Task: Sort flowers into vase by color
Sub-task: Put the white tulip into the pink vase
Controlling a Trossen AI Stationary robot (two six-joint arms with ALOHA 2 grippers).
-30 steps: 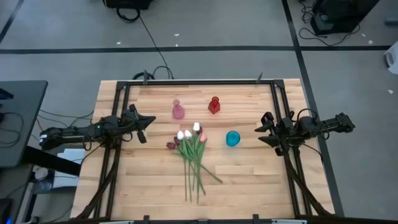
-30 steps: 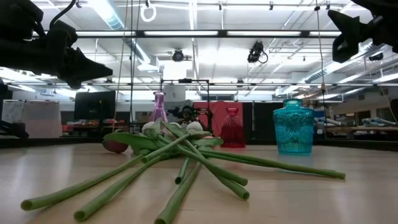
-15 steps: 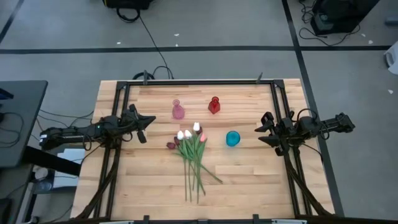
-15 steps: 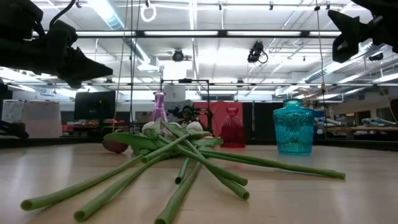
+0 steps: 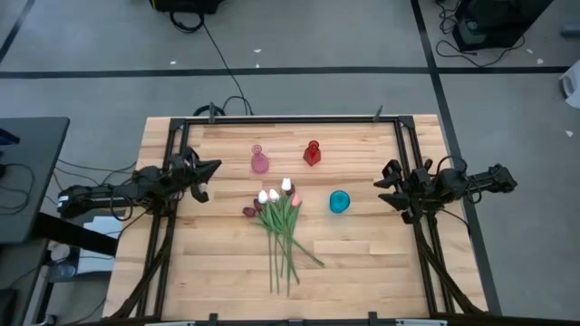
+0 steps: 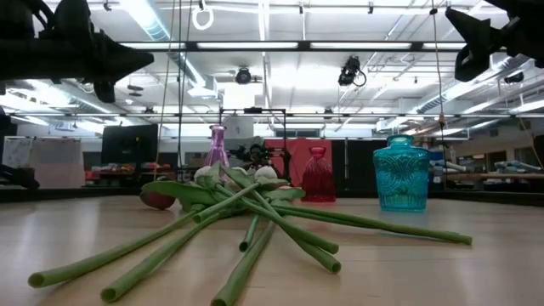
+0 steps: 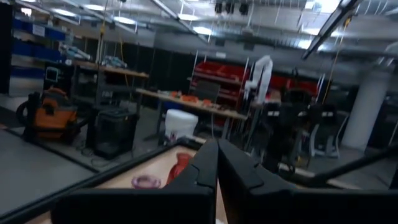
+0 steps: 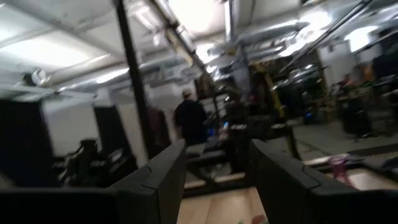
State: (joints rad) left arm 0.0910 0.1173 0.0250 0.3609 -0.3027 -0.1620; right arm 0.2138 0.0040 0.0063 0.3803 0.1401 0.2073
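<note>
On the wooden surface (image 5: pixel 362 263), just beside the blue vase (image 5: pixel 339 201), the flowers (image 5: pixel 279 222) are lying in a loose fan, heads pointing toward the pink vase (image 5: pixel 260 161) and red vase (image 5: pixel 312 153), long stems running away from them. They are likely handling as light and bendy, best pinched mid-stem. The left end effector (image 5: pixel 205 176) is hovering pressed narrow, the right end effector (image 5: pixel 388 186) partly open, both well apart from the blue vase.
</note>
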